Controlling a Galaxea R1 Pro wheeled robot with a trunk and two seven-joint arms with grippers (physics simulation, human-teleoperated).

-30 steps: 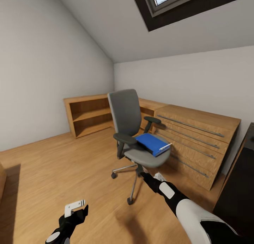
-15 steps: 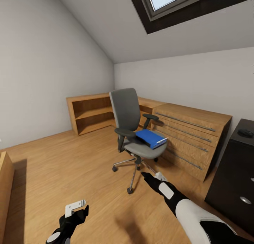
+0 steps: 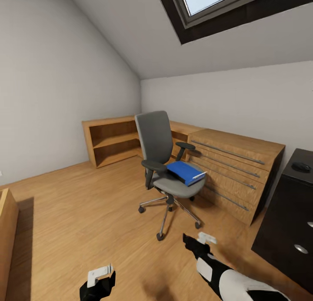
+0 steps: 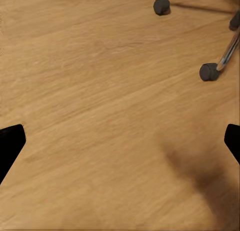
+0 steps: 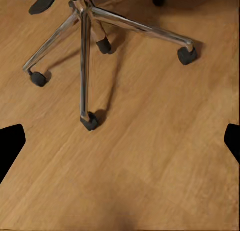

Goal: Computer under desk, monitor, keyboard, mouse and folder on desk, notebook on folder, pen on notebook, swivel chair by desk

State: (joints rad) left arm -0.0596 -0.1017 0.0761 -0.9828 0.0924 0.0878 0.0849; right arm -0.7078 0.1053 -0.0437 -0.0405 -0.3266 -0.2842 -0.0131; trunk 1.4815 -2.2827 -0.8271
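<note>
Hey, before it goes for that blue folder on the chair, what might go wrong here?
1. The folder lies at the seat's front edge on a swivel chair with casters; a nudge may roll or turn the chair away.
2. Something pale rests along the folder's front edge; tilting the folder may drop it.
3. The wooden chest stands just behind the chair, so a push may knock the chair into it.

Swivel chair [image 3: 163,162] at frame centre on the floor [image 3: 78,214], folder [image 3: 186,172] on its seat, chest [image 3: 237,173] right of it, shelf unit [image 3: 111,140] behind, worktop [image 3: 300,196] at right edge, mouse [image 3: 301,166] on it.
</note>
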